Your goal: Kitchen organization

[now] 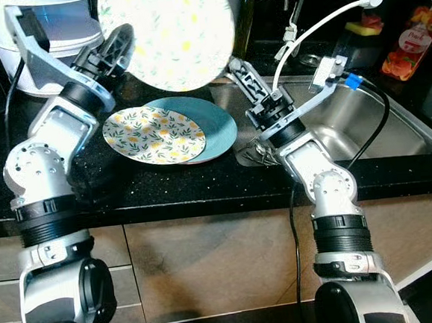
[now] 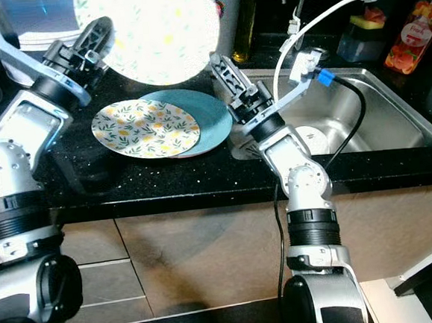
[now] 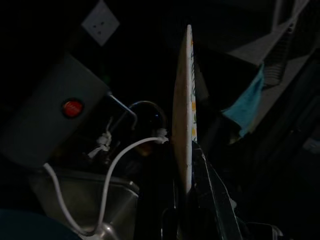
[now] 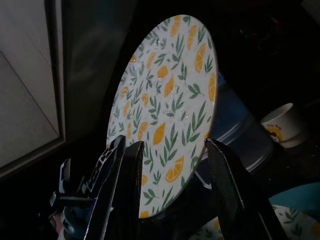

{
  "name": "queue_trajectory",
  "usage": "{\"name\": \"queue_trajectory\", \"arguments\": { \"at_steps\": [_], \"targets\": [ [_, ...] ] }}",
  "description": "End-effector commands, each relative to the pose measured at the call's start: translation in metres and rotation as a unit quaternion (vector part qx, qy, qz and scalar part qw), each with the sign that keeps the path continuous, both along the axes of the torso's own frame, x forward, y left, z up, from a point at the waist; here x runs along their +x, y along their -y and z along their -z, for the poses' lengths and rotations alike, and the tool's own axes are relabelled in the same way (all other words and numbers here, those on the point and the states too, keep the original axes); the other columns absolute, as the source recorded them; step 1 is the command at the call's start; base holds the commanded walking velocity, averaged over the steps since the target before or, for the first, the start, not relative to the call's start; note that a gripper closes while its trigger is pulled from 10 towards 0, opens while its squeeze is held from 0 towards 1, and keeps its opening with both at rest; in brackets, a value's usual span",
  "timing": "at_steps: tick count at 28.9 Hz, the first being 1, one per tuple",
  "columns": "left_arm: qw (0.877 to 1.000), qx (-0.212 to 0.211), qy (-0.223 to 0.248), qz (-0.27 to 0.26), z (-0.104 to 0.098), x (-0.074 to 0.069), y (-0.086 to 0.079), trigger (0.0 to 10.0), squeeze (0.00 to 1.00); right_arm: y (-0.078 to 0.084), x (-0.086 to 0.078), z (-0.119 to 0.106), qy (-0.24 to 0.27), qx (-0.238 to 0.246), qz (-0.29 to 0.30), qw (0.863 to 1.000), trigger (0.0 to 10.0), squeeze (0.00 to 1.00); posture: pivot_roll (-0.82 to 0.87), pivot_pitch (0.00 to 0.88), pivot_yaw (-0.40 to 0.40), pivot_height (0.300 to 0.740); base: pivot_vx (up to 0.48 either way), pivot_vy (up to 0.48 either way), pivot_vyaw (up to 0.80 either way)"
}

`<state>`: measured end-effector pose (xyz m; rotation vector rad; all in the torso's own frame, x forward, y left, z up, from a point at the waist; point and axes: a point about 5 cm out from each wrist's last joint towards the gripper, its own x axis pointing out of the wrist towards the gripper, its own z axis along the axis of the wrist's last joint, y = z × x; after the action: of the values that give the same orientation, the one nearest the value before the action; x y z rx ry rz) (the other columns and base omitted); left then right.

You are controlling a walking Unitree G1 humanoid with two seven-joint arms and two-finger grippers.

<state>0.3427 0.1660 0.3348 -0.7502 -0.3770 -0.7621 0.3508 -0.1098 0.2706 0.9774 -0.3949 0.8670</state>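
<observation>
My left gripper (image 1: 121,45) is shut on the rim of a large white plate with a lemon pattern (image 1: 168,30). It holds the plate up, tilted, above the black counter (image 1: 166,188). The left wrist view shows this plate edge-on (image 3: 187,100) between the fingers. My right gripper (image 1: 243,77) stands open just to the right of the plate's lower edge, and its wrist view looks at the plate's patterned face (image 4: 165,110). Under the raised plate, a smaller lemon-pattern plate (image 1: 154,134) lies on the counter, overlapping a teal plate (image 1: 216,120).
A steel sink (image 1: 363,127) with a white bowl (image 2: 311,139) in it sits to the right. White stacked tubs stand at the back left. Behind the sink are a dark bottle (image 1: 243,17), a red pouch (image 1: 409,41) and a tap.
</observation>
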Motion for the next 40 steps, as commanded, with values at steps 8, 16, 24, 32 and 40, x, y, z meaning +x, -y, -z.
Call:
{"name": "queue_trajectory", "arguments": {
  "at_steps": [8,16,24,32,40],
  "targets": [
    [0.998,0.009,0.016,0.066,0.005,-0.010,0.021,0.0,0.00,-0.001,-0.006,-0.002,0.004,0.025,-0.024,0.999,10.0,0.00,0.12,0.000,-0.061,0.740,0.000,0.000,0.00],
    [0.998,0.050,0.015,0.032,0.012,-0.010,0.024,10.0,0.00,0.003,-0.005,-0.003,0.003,0.035,-0.007,0.999,0.0,0.00,0.12,0.000,-0.062,0.740,0.000,0.000,0.00],
    [0.994,0.108,0.016,0.007,0.019,-0.012,0.032,10.0,0.00,0.011,-0.005,-0.002,0.000,0.041,0.017,0.999,0.0,0.00,0.12,0.000,-0.064,0.740,0.000,0.000,0.00],
    [0.993,0.104,-0.025,-0.055,0.017,-0.002,0.024,10.0,1.00,0.020,-0.001,0.000,-0.014,0.041,0.052,0.998,0.0,0.00,0.11,0.000,-0.066,0.740,0.000,0.000,0.00],
    [0.985,0.091,-0.042,-0.142,0.015,-0.005,-0.028,10.0,0.00,0.058,0.015,0.009,-0.068,0.024,0.171,0.983,0.0,0.00,0.12,0.000,-0.064,0.740,0.000,0.000,0.00]
  ]
}}
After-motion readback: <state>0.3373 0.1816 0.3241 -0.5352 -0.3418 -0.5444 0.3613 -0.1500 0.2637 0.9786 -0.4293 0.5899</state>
